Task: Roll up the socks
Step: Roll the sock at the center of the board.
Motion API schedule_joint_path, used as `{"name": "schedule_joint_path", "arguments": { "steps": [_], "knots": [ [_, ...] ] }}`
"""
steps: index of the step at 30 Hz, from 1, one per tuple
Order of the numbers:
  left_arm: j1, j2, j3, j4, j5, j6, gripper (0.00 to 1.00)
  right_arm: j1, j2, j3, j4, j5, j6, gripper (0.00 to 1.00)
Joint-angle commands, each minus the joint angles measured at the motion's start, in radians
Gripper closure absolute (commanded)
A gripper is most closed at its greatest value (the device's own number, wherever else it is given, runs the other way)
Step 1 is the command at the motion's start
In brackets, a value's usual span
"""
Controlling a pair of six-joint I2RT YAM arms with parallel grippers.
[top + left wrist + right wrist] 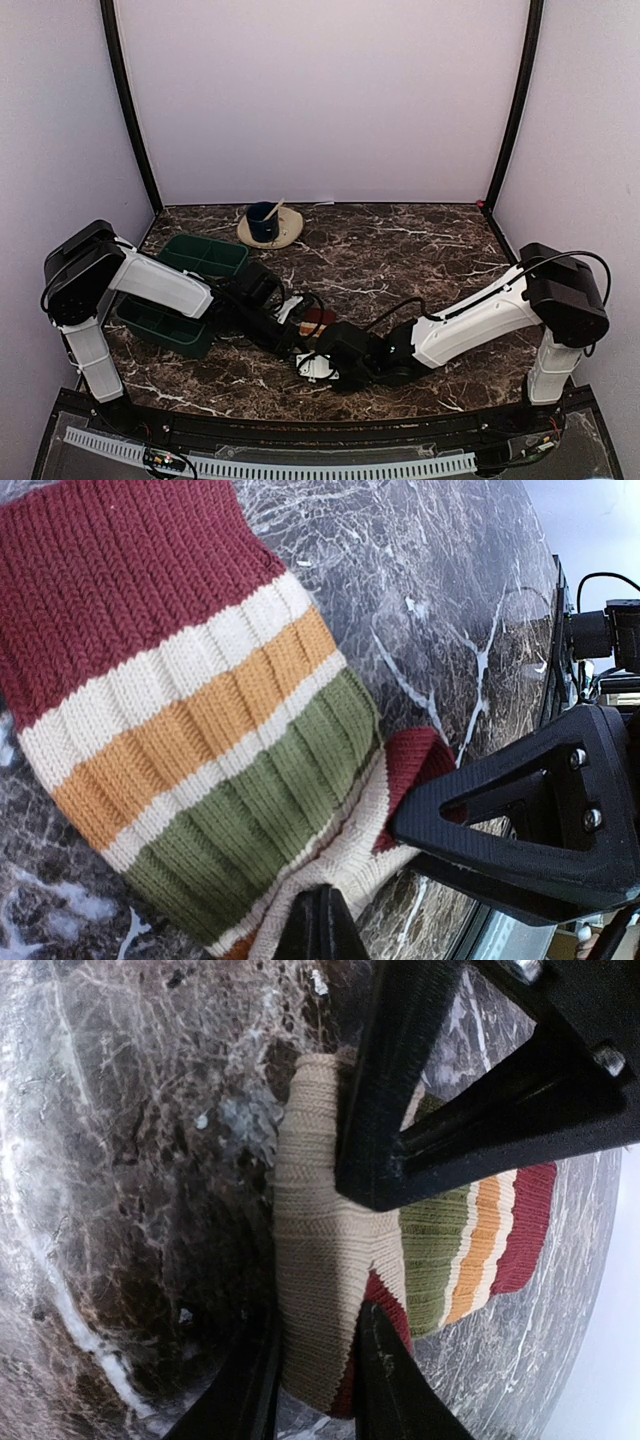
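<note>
The socks (316, 322), a matching knit pair with cream feet, red patches and cuffs banded red, cream, orange and green, lie together on the dark marbled surface (420, 250), mid-width near its front edge. Both arms stretch low and inward, meeting over them. The right gripper (315, 1312) has its fingers clamped across the socks' folded end. The left gripper (318, 920) has its fingers together at the socks' edge; whether they pinch fabric is unclear. Bare marble lies behind and to the right, and green plastic trays (205, 256) stand to the left.
</note>
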Motion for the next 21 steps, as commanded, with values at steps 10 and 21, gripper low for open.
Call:
{"name": "schedule_joint_path", "arguments": {
  "steps": [10, 21],
  "knots": [
    [0.005, 0.022, -0.059, -0.152, -0.036, -0.001, 1.00, -0.058, 0.056, 0.050, -0.113, -0.114, 0.057, 0.89],
    [0.033, -0.082, -0.096, -0.123, -0.114, -0.048, 0.83, -0.135, 0.063, 0.088, -0.185, -0.310, 0.159, 0.95]
  ]
}}
